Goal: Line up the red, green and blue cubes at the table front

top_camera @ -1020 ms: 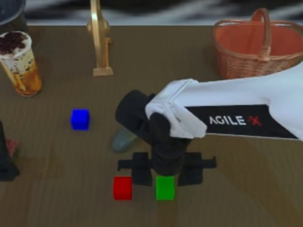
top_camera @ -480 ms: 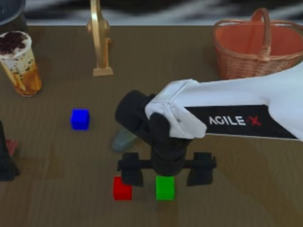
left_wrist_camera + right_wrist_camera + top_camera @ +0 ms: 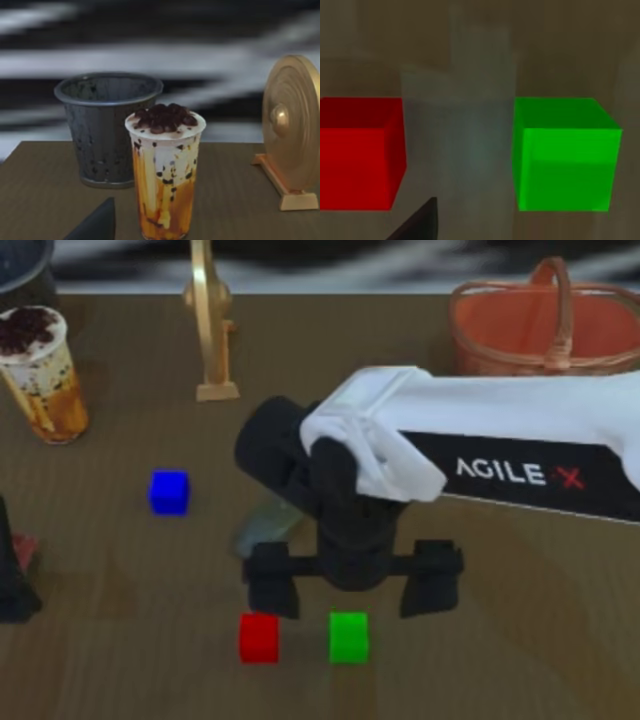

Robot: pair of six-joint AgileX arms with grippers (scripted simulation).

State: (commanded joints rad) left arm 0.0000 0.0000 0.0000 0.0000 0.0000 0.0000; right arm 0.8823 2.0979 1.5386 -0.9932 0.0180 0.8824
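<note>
Above green cube (image 3: 349,636), right pincer (image 3: 356,588) open

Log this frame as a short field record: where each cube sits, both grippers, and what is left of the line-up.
red cube: table front, left of green, a gap between
green cube: table front, released
blue cube: farther back, left, not in line
right gripper: open, just behind the front pair, holding nothing
left gripper: parked at left edge
remaining: blue cube to place
</note>
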